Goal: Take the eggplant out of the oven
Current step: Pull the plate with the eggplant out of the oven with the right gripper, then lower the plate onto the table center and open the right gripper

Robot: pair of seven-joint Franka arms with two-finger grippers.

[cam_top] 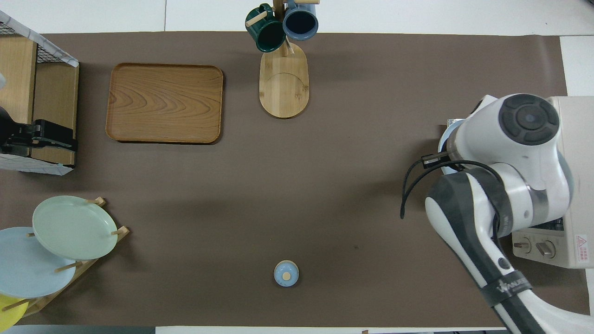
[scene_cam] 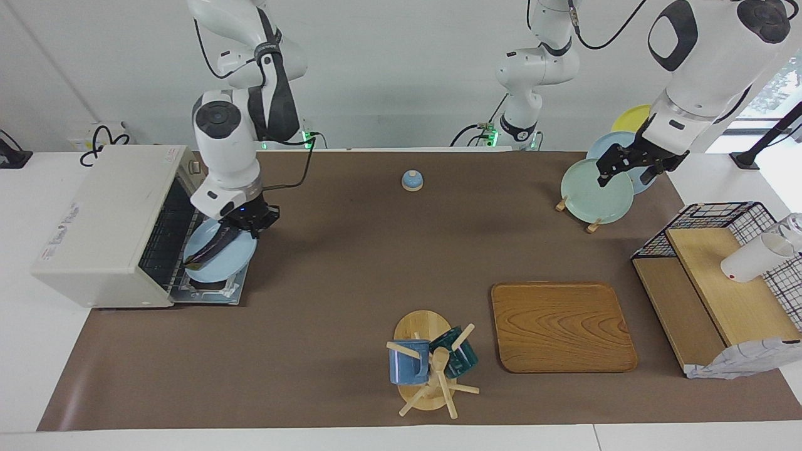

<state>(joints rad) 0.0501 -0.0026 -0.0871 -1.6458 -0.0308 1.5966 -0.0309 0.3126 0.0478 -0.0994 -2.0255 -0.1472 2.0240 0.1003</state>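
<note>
The cream-white oven (scene_cam: 106, 219) stands at the right arm's end of the table with its door (scene_cam: 213, 293) folded down. A light blue plate (scene_cam: 235, 260) sits over the open door, just in front of the wire rack. The dark purple eggplant (scene_cam: 210, 250) lies on this plate. My right gripper (scene_cam: 237, 237) is down at the plate's rim, at the eggplant's end nearer to the robots. The right arm hides plate and eggplant in the overhead view. My left gripper (scene_cam: 626, 178) waits open above the wire shelf.
A plate rack (scene_cam: 595, 191) with green, blue and yellow plates stands at the left arm's end. A wooden tray (scene_cam: 561, 326), a mug tree (scene_cam: 432, 366), a small blue bell (scene_cam: 411, 180) and a wire shelf (scene_cam: 720, 282) are also on the table.
</note>
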